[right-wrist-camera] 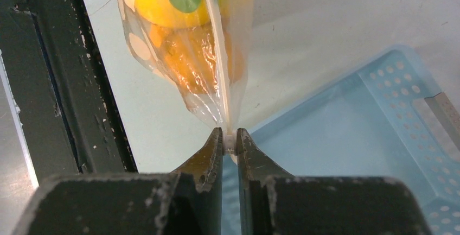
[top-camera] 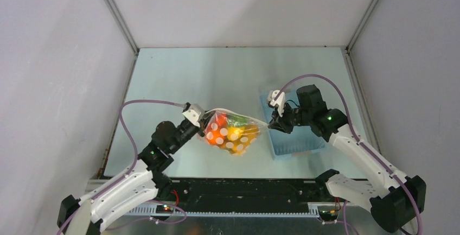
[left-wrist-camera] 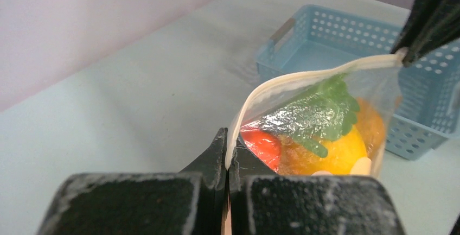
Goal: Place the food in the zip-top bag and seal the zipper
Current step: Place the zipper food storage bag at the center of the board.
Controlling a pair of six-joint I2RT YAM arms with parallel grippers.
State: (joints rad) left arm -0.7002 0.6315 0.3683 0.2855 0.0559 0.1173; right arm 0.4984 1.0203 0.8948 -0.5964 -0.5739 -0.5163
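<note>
While hanging between both arms above table [top-camera: 217, 77]: zip-top bag [top-camera: 219, 140] stuffed with food [top-camera: 234, 133], yellow, orange, red, green pieces. Left pincer [top-camera: 203, 126] clamped shut on one zipper [left-wrist-camera: 304, 76] end, right pincer [top-camera: 269, 125] pinching other. Blue basket [top-camera: 304, 147] below right pincer.

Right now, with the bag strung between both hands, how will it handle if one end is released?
Likely floppy: the zip-top bag sags below the zipper stretched between left hand and right hand, so a freed end would probably drop. Probably bottom-heavy, since the food bunches low. The thin film looks slick; each hand pinches only a corner.
</note>
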